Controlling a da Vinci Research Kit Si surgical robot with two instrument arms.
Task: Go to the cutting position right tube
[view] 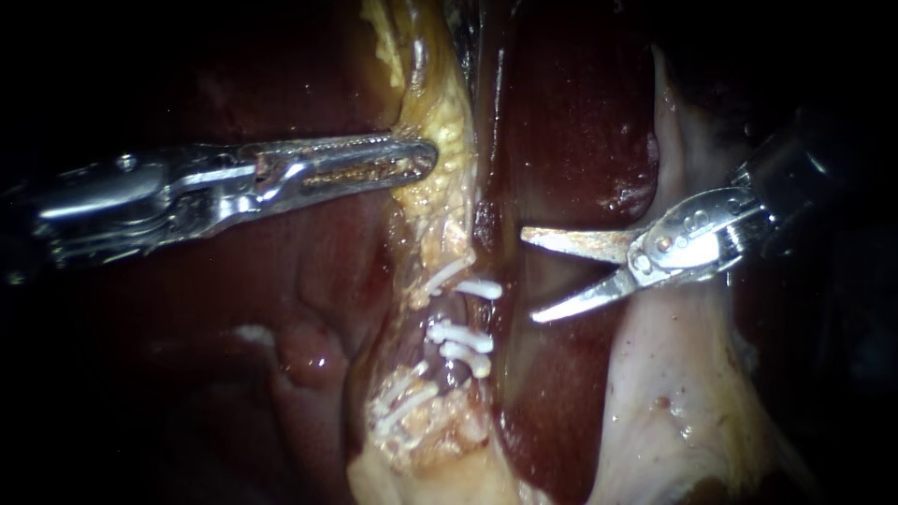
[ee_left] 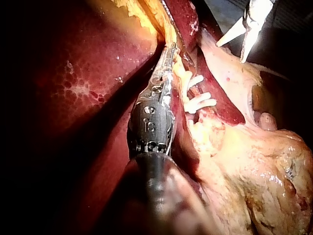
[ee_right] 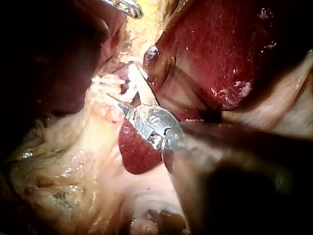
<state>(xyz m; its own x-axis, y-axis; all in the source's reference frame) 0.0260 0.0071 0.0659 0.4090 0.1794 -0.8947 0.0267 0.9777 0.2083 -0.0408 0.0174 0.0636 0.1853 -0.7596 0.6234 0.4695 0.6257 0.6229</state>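
**Right instrument** (view: 528, 276): the tool is a pair of scissor blades. The jaws stand open with a clear gap and nothing between them. The tips point at the clipped strip, near it but apart from it. A band of dark red liver (view: 524, 393) shows between the tips and the strip.

**Right tube** (view: 456, 313): it is the tube nearer the blades. It runs down within the yellow fatty tissue (view: 440, 201) and carries white clips (view: 460, 334). A short, dark, bare stretch shows between the uppermost clip and the two below it. I judge this stretch to be the cutting site.

**Step in hand:** approach. The blades are not yet around the tube.

**Next move, as I judge it:**
- Carry the open blades across the liver band until the bare stretch lies between them.
- Cross the tube squarely, with one blade on each side.
- Do not close yet.

**Left instrument** (view: 430, 159): the tool looks closed on the yellow fatty tissue above the clips. It appears to hold the strip taut. It is well apart from the blades.

**In the way:**
- The clips sit close together, so a blade tip could ride onto one.
- A second clip cluster (view: 402, 400), lower on the strip, lies just beside the right tube on the side away from the blades.
- Frayed fat around the clips hides part of the tube.
- In the right wrist view the blade tips overlap the clips, so depth is hard to judge.
- A pale tissue flap (view: 673, 374) lies under the right shaft. It looks clear of the path.
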